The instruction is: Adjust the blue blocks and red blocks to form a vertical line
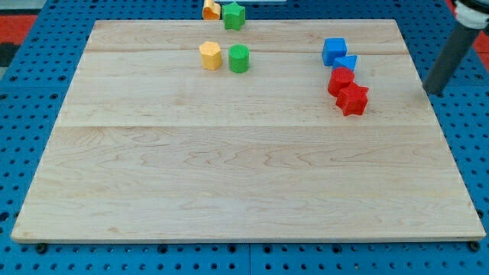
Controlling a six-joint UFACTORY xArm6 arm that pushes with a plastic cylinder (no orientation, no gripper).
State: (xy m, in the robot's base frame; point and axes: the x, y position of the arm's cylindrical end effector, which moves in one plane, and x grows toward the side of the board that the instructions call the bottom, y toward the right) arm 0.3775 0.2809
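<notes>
My tip (434,92) rests at the bench (229,176) edge, at 3 o'clock from the red star block (353,99). The blue cube (334,51), blue block (347,63), red block (340,79) and star form a touching column. No jaws are fitted.

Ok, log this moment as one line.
tip right of blocks, touching none | blue cube, blue block, red pair in near-vertical chain | yellow, green apart

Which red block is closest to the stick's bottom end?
The red star-shaped block, the lower of the two. It sits further toward the view's right than the other red block, so it is nearer my tip.
</notes>
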